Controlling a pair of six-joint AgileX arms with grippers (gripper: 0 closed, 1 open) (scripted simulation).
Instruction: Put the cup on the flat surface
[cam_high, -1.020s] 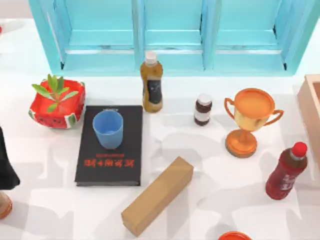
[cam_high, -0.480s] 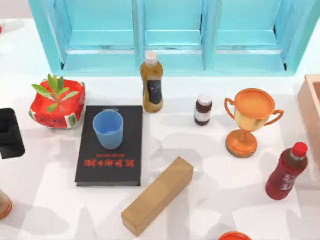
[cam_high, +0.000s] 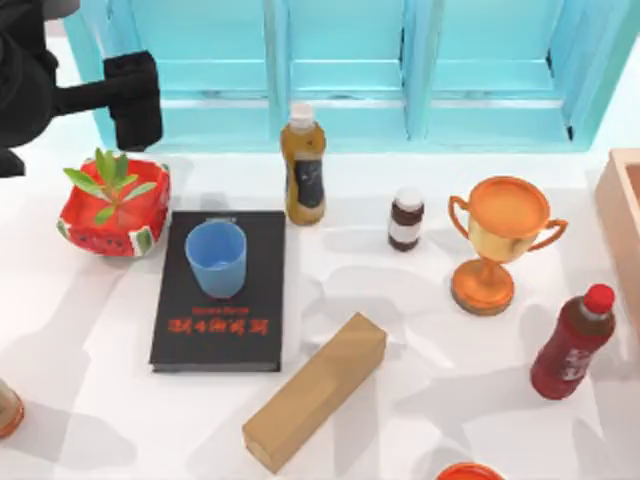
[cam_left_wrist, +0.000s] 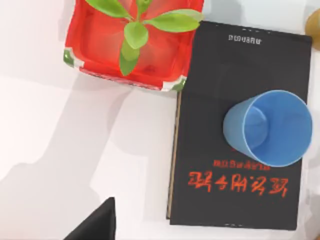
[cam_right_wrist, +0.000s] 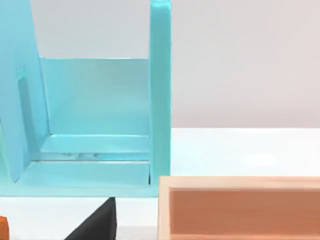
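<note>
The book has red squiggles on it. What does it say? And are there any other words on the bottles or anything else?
Book, red lettering on the cover: too blurred to read.
Book, small white line near one edge of the cover: too small to read.
Tall brown bottle, dark label: no readable text.
Small dark bottle, white label: nothing readable.
Red bottle, label marks: too blurred to read.
The cup standing on the book bears no words.

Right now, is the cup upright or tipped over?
Upright: the cup stands on the black book, its open mouth facing up and its empty inside visible from above.
</note>
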